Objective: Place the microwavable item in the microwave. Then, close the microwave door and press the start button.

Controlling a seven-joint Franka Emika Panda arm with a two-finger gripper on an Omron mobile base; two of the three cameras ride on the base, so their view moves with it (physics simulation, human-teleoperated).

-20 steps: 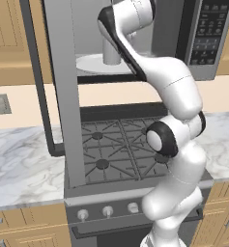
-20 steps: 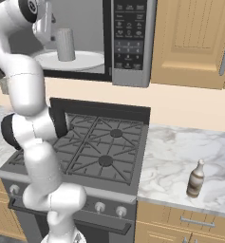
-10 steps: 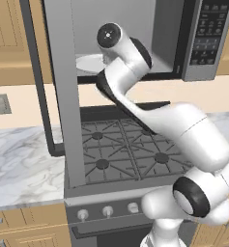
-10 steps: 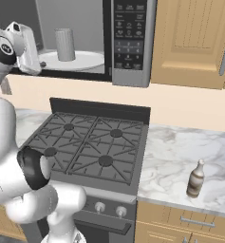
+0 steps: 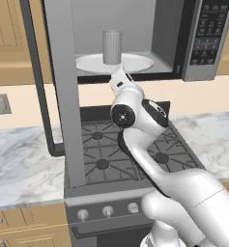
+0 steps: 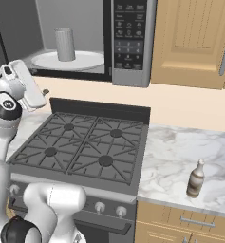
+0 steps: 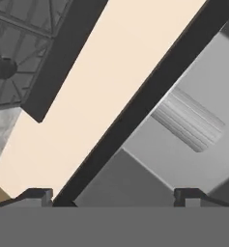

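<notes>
**Cup in microwave, door open, gripper empty**

I see the grey cup (image 5: 112,47) upright on the white turntable plate (image 5: 135,62), inside the microwave (image 6: 88,28) cavity, roughly mid-plate. Same in the right base view: cup (image 6: 65,44) on the plate, left of the microwave's dark button panel (image 6: 129,40).

The microwave door (image 5: 63,87) is swung wide open, hanging out at the left of the microwave, edge-on to me, w/ its dark bar handle (image 5: 41,96) further left.

The gripper (image 7: 113,195) sits outside the microwave, below its front lower edge, above the stove (image 6: 80,142) that's under the microwave. In the hand view both fingertips (image 7: 36,195) stand well apart w/ nothing between them, so the jaws are spread and empty. That view is rolled; I can see the cup (image 7: 188,126) past the microwave's dark front rim.

Small brown-and-white bottle (image 6: 196,178) stands on the marble counter (image 6: 180,156), well right of the microwave and lower.
</notes>
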